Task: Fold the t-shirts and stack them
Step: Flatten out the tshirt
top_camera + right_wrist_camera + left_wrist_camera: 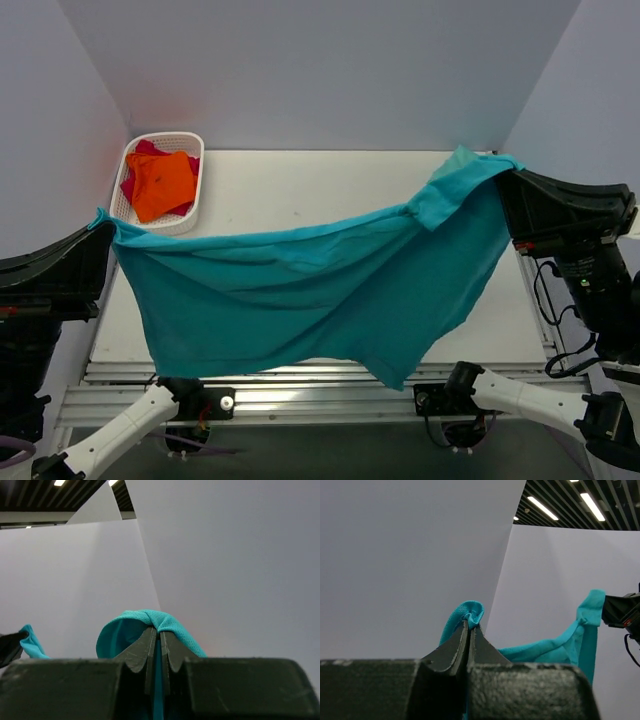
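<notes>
The deep teal cloth t-shirt (300, 290) hangs above the white tabletop (300, 190); left claw (104, 224) clamped on one corner; right claw (506, 170) pinching the other.

Bench (300, 190): near part hidden behind the teal t-shirt (300, 290) I hold up.
Magenta t-shirt (128, 187): mostly under the orange t-shirt (162, 185); only edges show.
My left fingers (457, 647), right fingers (142, 652): tips covered by teal cloth.
My left arm (45, 285), right arm (575, 225): cut off at the top view's sides.

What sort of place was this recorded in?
Probably a robot lab test cell, not a home: a white table boxed in by plain pale partition panels, an aluminium rail along its near edge, and a dark slatted ceiling with strip lights above the panels.
</notes>
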Controlling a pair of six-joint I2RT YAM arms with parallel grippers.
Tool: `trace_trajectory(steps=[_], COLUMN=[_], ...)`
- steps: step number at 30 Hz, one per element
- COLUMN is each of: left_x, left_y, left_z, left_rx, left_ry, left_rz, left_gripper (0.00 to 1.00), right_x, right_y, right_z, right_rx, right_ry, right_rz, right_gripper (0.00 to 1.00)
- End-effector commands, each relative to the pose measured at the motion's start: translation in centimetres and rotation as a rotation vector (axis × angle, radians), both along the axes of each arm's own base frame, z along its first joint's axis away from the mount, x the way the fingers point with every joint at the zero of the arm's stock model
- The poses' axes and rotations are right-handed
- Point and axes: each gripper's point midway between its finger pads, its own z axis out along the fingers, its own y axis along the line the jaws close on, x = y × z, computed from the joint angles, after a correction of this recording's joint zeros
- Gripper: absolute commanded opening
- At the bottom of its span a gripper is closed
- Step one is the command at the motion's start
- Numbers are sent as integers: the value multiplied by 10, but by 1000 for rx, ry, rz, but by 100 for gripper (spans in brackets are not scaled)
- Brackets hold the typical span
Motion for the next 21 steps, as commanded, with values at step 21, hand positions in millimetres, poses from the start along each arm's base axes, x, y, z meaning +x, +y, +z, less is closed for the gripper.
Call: trace_trajectory(steps=[21], left_x=[347], left_y=[-30], left_z=[-349], left_rx=[150], left_ry=[948], left_rz=[573], left_gripper=[2], right_x=[352], right_y=[50], right_z=[-361], right_rx=[-453], right_ry=[770], right_rz=[-782], right_gripper=[0])
